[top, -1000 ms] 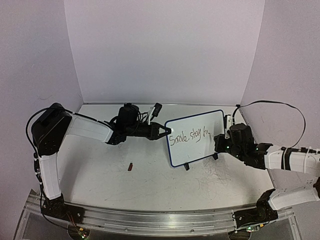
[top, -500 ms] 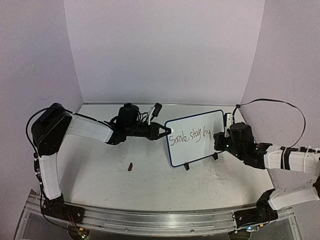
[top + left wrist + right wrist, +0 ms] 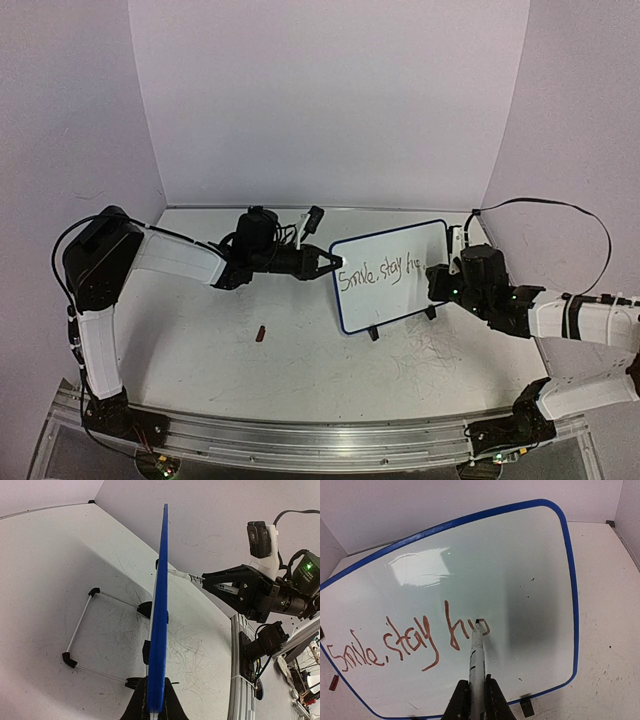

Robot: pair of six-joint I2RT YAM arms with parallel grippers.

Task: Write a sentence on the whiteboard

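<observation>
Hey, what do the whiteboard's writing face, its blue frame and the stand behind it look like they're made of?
Whiteboard face: smooth, glossy white coating, possibly melamine or painted steel; it mirrors a bright light patch.
Blue frame: looks like moulded plastic; even colour, rounded corners.
Stand: thin silvery metal wire, with black caps, probably rubber or plastic, at the bends.

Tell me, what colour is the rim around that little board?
The whiteboard has a blue frame, clearest in the right wrist view.
</observation>
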